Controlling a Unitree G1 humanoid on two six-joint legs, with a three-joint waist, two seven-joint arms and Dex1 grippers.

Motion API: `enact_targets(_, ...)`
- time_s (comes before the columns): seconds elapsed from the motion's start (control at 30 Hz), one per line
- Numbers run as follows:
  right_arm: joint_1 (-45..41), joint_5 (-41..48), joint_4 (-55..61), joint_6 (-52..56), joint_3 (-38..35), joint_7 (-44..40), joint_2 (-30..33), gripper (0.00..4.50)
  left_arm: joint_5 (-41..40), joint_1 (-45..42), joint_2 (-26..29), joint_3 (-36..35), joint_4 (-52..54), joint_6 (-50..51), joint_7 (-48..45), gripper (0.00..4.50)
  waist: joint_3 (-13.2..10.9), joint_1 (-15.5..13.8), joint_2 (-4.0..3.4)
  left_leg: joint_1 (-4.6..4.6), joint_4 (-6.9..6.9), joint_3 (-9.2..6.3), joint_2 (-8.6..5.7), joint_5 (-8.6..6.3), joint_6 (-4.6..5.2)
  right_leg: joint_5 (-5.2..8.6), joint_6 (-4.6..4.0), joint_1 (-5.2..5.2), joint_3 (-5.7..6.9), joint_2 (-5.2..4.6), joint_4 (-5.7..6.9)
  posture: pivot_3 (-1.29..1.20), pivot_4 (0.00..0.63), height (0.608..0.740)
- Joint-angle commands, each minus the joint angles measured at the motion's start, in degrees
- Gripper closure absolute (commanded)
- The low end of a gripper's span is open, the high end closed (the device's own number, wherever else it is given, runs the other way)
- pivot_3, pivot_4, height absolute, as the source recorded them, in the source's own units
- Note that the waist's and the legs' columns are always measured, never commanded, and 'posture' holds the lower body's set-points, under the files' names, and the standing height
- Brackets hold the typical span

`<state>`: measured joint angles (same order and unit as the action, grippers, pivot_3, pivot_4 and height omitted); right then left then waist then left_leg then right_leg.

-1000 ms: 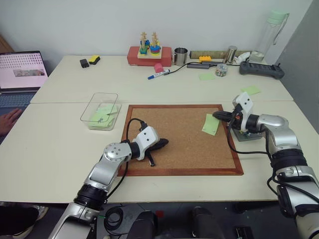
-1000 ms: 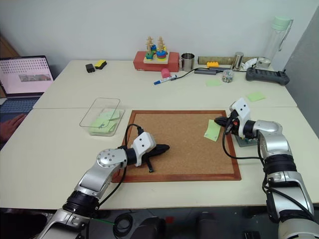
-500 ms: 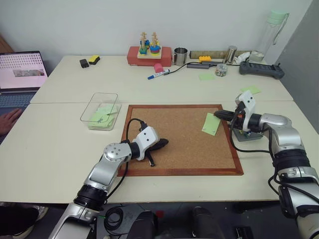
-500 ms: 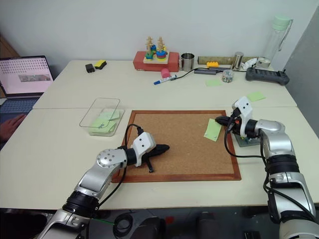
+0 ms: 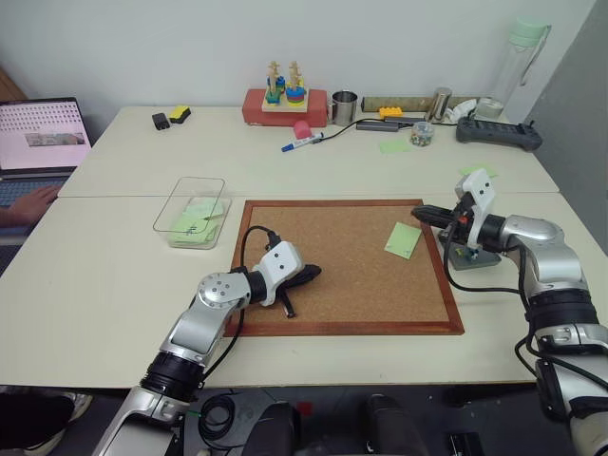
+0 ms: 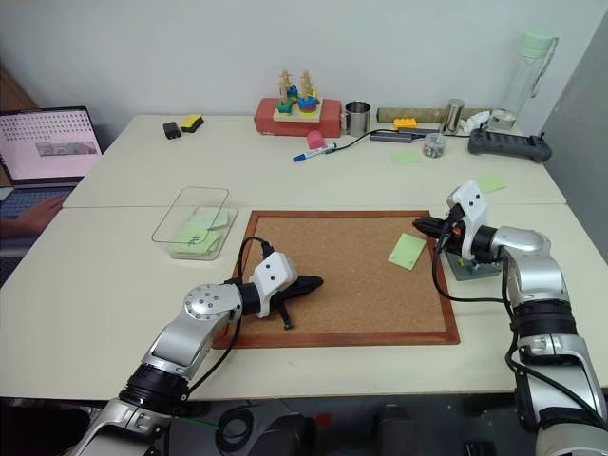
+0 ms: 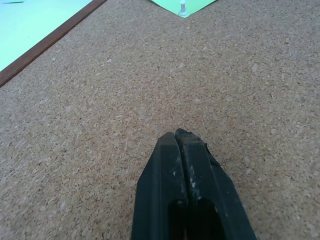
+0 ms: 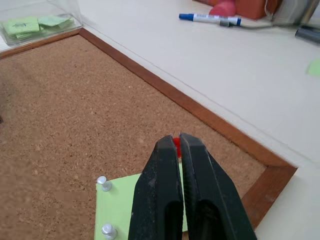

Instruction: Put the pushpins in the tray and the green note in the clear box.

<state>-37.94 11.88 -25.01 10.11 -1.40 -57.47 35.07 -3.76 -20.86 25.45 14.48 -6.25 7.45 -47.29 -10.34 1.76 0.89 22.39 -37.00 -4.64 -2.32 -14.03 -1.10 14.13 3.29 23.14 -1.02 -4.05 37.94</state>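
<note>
Corkboard [image 5: 347, 261] centre-table: right gripper [image 8: 176, 142] pinches a red pushpin [image 8: 176, 145] above the green note [image 5: 403, 239] at three o'clock; left gripper [image 7: 176, 137] pressed together. Slip risk: tiny pin drops before the tray [image 5: 472, 258].

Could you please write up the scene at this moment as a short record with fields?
left gripper: shut, empty, tips resting on the corkboard
right gripper: shut on a red pushpin, raised over the board's right edge
green note: lying on the corkboard, two pale pins in it
tray: on the table right of the board, under the right arm
clear box: left of the board, green notes inside
</note>
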Motion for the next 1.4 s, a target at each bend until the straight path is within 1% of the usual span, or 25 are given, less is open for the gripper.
enact_targets(0.03, 1.5, -1.7, 3.3, -5.7, 0.6, -0.2, 0.6, 4.48, 2.2, 1.8, 0.8, 2.3, -1.9, 1.9, -1.2, 4.5, 0.0, 0.0, 0.01, 0.0, 0.0, 0.0, 0.01, 0.0, 0.0, 0.0, 0.0, -0.01, 0.01, 0.0, -0.01, 0.0, 0.15, 0.74)
enact_targets(0.17, 1.4, -0.8, 2.9, -3.4, -1.4, 1.0, 2.0, 4.48, 2.1, 1.7, 0.7, 2.2, -2.0, 1.9, -1.1, 4.5, 0.0, 0.0, 0.01, 0.0, 0.0, 0.0, 0.01, 0.0, 0.0, 0.0, 0.0, -0.01, -0.02, 0.0, 0.0, 0.0, 0.15, 0.74)
enact_targets(0.3, 1.7, -0.8, 1.4, 2.2, -4.0, 2.7, 6.1, 4.48, 1.9, 2.0, 0.8, 2.1, -1.5, 1.8, -1.1, 4.5, 0.0, -0.1, 0.01, 0.0, 0.0, -0.02, 0.01, 0.0, 0.0, 0.0, 0.0, -0.01, 0.0, 0.0, -0.01, 0.0, 0.15, 0.74)
enact_targets(0.47, 3.8, -2.1, -0.1, 6.4, -5.1, 4.6, 10.5, 4.48, 1.8, 1.9, 0.8, 2.1, -1.7, 1.4, -1.1, 4.5, 0.0, -0.1, -0.01, 0.01, 0.02, 0.01, 0.01, 0.0, 0.0, 0.0, 0.0, -0.01, 0.0, 0.0, -0.04, 0.0, 0.15, 0.74)
enact_targets(0.6, 4.9, -2.3, -0.5, 8.5, -5.4, 6.1, 11.4, 4.48, 1.9, 1.6, 0.8, 2.2, -1.9, 1.2, -1.3, 4.5, 0.0, 0.1, -0.05, -0.02, 0.02, 0.06, 0.02, 0.0, 0.01, 0.0, 0.0, -0.04, -0.03, 0.0, -0.03, 0.0, 0.15, 0.74)
enact_targets(0.73, 5.9, -2.0, -0.3, 10.6, -5.2, 5.7, 11.5, 4.48, 2.0, 1.6, 0.8, 2.3, -1.8, 1.2, -1.4, 4.5, 0.0, 0.1, -0.06, -0.01, 0.01, 0.07, 0.01, 0.0, 0.01, 0.0, 0.0, -0.04, -0.05, 0.0, -0.04, 0.0, 0.15, 0.74)
enact_targets(0.77, 6.2, -2.0, -0.2, 11.0, -5.0, 5.5, 11.5, 4.26, 2.0, 1.6, 0.8, 2.3, -1.7, 1.3, -1.4, 4.5, 0.0, 0.1, -0.06, -0.01, 0.01, 0.07, 0.01, 0.0, 0.01, 0.0, 0.0, -0.04, -0.03, 0.0, -0.03, 0.0, 0.15, 0.74)
enact_targets(0.9, 7.1, -2.2, -0.6, 11.0, -4.7, 5.4, 11.3, 3.71, 2.0, 1.6, 0.8, 2.4, -1.6, 1.4, -1.3, 4.5, 0.0, 0.0, -0.06, 0.0, 0.01, 0.07, 0.01, 0.0, 0.01, 0.01, 0.0, -0.05, 0.0, 0.0, -0.04, 0.0, 0.15, 0.74)
enact_targets(1.03, 7.3, -2.0, -0.6, 10.9, -5.1, 5.4, 11.3, 2.79, 2.0, 1.5, 0.9, 2.4, -1.6, 1.5, -1.4, 4.5, 0.1, 0.0, -0.08, -0.01, 0.01, 0.07, 0.01, 0.0, 0.01, 0.0, 0.0, -0.05, -0.03, 0.0, -0.04, 0.0, 0.15, 0.74)
enact_targets(1.13, 7.2, -1.5, 0.3, 11.6, -5.4, 5.0, 11.6, 2.29, 2.1, 1.6, 1.0, 2.3, -1.8, 1.4, -1.4, 4.5, 0.1, 0.0, -0.08, -0.01, 0.01, 0.07, 0.01, 0.0, 0.01, 0.01, 0.0, -0.05, -0.01, 0.0, -0.04, 0.0, 0.15, 0.74)
enact_targets(1.2, 7.1, -0.5, 1.5, 12.1, -6.0, 4.2, 11.8, 1.8, 2.1, 1.5, 1.0, 2.3, -1.8, 1.4, -1.4, 4.5, 0.1, 0.0, -0.08, 0.0, 0.01, 0.06, 0.01, 0.0, 0.01, 0.01, 0.0, -0.05, 0.0, 0.0, -0.04, 0.0, 0.15, 0.74)
enact_targets(1.27, 7.7, 1.0, 4.2, 12.4, -6.4, 2.2, 12.1, 1.44, 2.1, 1.5, 1.0, 2.3, -1.8, 1.4, -1.4, 4.5, 0.1, 0.0, -0.08, -0.01, 0.01, 0.06, 0.01, 0.0, 0.01, 0.01, 0.0, -0.05, 0.0, 0.0, -0.04, 0.0, 0.15, 0.74)
enact_targets(1.4, 10.8, 2.3, 11.9, 11.1, -4.5, -2.7, 13.3, 1.44, 2.0, 1.5, 1.1, 2.2, -1.9, 1.2, -1.4, 4.5, 0.1, 0.0, -0.1, -0.01, 0.01, 0.03, 0.02, 0.0, 0.01, 0.01, 0.01, -0.05, -0.01, 0.01, -0.05, 0.0, 0.15, 0.74)
